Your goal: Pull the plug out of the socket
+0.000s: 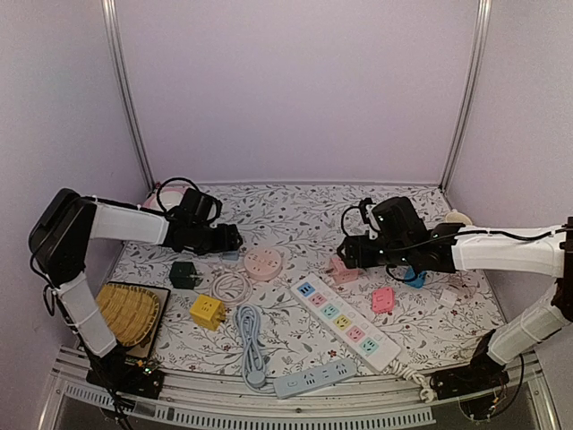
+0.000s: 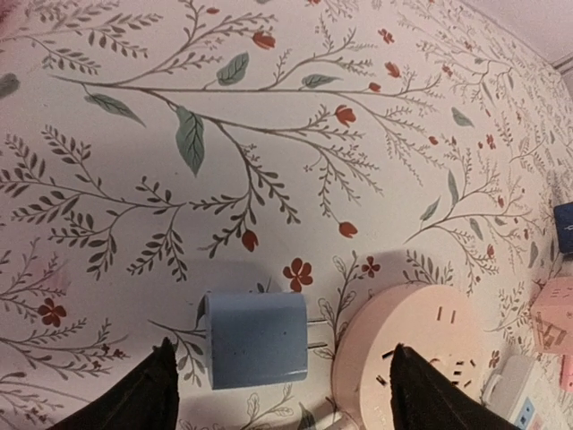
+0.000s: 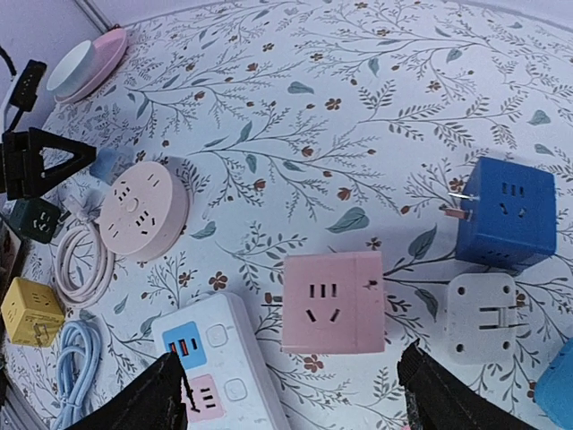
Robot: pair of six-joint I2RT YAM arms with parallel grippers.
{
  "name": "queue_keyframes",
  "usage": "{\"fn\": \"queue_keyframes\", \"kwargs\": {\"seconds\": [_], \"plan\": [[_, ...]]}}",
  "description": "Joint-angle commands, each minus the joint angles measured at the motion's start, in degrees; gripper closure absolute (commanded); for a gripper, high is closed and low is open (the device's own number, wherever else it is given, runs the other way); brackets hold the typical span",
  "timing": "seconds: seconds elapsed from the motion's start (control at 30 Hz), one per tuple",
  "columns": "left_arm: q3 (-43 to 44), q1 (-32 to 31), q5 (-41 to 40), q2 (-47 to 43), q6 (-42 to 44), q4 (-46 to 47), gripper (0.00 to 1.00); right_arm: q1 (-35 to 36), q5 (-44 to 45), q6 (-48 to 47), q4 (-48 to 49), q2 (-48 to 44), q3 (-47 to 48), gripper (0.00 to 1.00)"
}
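Note:
A light blue plug (image 2: 255, 339) lies flat on the flowered cloth, its two bare prongs pointing at the side of the round pink socket (image 2: 421, 358). The prongs are in none of the socket's top slots. My left gripper (image 2: 282, 372) is open, one finger left of the plug and the other over the socket. In the top view the left gripper (image 1: 228, 240) hovers by the plug (image 1: 230, 255) and the round socket (image 1: 263, 263). My right gripper (image 3: 288, 372) is open and empty over a pink cube socket (image 3: 333, 302).
A blue cube adapter (image 3: 504, 213) and a white adapter (image 3: 482, 318) lie right of the pink cube. A long white power strip (image 1: 347, 322), a yellow cube (image 1: 207, 312), a dark green cube (image 1: 185, 274), a coiled white cable (image 1: 231, 287) and a woven yellow pad (image 1: 127, 311) lie nearer.

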Motion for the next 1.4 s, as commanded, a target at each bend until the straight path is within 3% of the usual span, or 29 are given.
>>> {"fn": "queue_keyframes", "kwargs": {"seconds": [0.0, 0.27, 0.6, 0.7, 0.87, 1.1, 1.37], "plan": [[-0.77, 0.35, -3.16, -5.35, 0.55, -1.14, 0.17, -2.10, 2.59, 0.45, 0.88, -6.86, -4.97, 0.17], [-4.69, -1.43, -7.49, -13.77, 2.39, -0.98, 0.15, -4.14, 6.58, 0.51, -0.09, -15.66, -11.36, 0.16], [-13.08, -1.76, -12.99, -24.96, 5.63, 5.54, 0.13, -4.71, 25.12, -7.23, -1.47, -15.08, -12.78, 0.17], [-15.19, -1.76, -16.04, -27.25, 6.27, 7.22, 0.12, -9.05, 21.35, -10.75, 1.70, -16.11, -13.35, 0.14], [-19.75, -1.85, -20.05, -30.92, 9.01, 13.26, 0.12, -21.78, 12.28, -14.80, 13.96, -19.61, -19.39, 0.15], [-23.13, -1.61, -28.08, -33.16, 9.67, 16.00, 0.11, -35.47, 13.74, -17.84, 35.90, -21.45, -30.53, 0.19], [-24.37, -1.15, -38.29, -31.82, 9.30, 17.67, 0.05, -38.99, 20.29, -24.90, 73.96, -8.02, -40.14, 0.19]]}}
